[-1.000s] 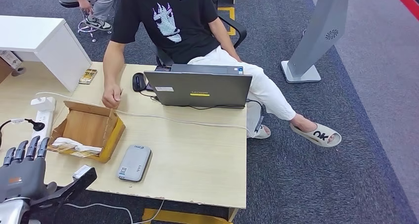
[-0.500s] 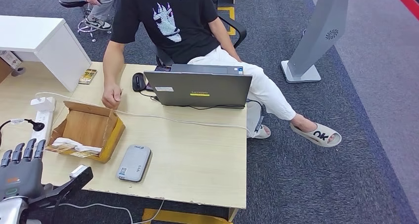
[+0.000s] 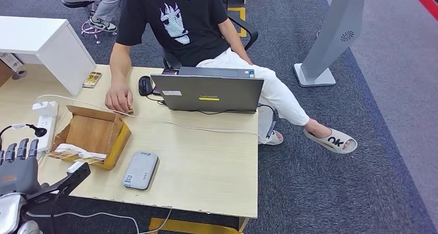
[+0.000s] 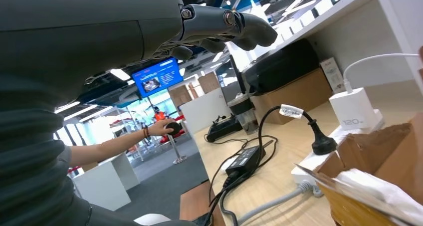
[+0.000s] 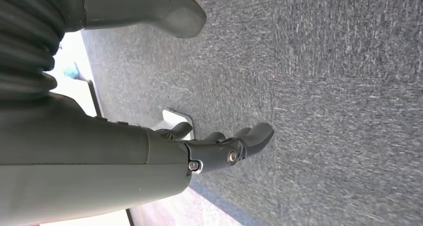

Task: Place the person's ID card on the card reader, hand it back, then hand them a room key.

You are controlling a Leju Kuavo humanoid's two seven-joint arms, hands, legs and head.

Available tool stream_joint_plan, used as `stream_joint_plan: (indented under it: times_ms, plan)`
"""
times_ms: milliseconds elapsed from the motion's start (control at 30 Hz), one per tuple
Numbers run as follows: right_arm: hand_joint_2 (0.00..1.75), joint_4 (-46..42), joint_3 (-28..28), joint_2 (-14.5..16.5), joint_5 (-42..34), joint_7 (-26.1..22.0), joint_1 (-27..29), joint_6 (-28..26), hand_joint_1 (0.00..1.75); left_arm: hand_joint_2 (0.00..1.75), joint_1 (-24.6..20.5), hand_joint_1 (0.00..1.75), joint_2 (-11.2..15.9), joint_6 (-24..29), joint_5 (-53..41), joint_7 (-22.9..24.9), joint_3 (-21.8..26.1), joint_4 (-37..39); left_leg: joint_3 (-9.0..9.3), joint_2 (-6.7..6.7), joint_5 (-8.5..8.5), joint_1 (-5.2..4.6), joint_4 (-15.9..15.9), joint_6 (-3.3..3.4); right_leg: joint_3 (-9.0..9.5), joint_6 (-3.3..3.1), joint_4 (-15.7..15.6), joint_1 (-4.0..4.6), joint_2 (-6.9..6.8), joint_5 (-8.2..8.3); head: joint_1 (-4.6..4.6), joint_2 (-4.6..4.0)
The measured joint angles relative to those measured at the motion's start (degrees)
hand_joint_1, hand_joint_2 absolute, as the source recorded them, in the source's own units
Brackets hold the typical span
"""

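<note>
1. Left hand [image 3: 17, 173] is raised at the near left edge of the table [image 3: 206, 161]. Its fingers [image 3: 20, 149] stand upright and slightly apart, the thumb juts right, and it holds nothing.
2. Right hand [image 5: 219, 147] hangs over carpet, fingers loosely bent, thumb wide, empty. The left hand is much nearer the work.
3. Card reader [image 3: 140, 170]: a flat grey slab just right of the left thumb, long axis running near to far, nothing on it.
4. Cardboard box [image 3: 116, 141] stands between the left hand and the person.
5. Person's hand [image 3: 119, 97] rests on the table beyond the box. A small tan thing [image 3: 130, 110] sits at its fingertips, likely the ID card, but it is too small to be sure.
6. That puts the card far and right of the left fingers, so the reach must pass over the box.
</note>
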Motion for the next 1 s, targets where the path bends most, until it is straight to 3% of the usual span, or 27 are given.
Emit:
stream_joint_plan:
  times_ms: [267,533,733,1000]
  plan:
    - [1.75,0.9,-0.8,0.0,1.8,-1.6,-0.2,0.7,0.00,1.75,-4.0,0.00,3.9,3.5,0.0,3.6,-6.7,9.2,0.00,0.00,0.00,0.00,0.0,0.00,0.01,0.00,0.0,0.00,0.01,0.00,0.00,0.00]
    - [1.75,1.5,-1.5,0.0,2.3,-2.2,-0.3,1.0,0.00,1.75,-5.2,0.00,5.2,5.7,0.0,2.5,-11.8,12.4,-0.01,0.00,-0.01,0.00,0.0,0.00,-0.01,0.00,0.0,0.00,0.01,0.00,-0.01,0.00]
    - [1.75,1.8,-1.6,0.0,2.8,-2.4,-0.4,1.0,0.00,1.75,-6.0,0.00,2.8,7.2,0.0,-6.4,-12.6,13.6,-0.01,0.00,-0.01,-0.01,0.0,0.00,0.00,0.00,0.0,0.00,0.01,0.01,0.00,0.00]
    - [1.75,2.0,-1.8,0.0,2.9,-2.9,-0.4,1.2,0.00,1.75,-6.2,0.00,0.3,8.3,0.0,-9.2,-15.1,14.7,-0.01,0.00,-0.01,-0.01,0.0,0.00,-0.01,0.00,0.0,-0.01,0.01,0.01,-0.01,0.00]
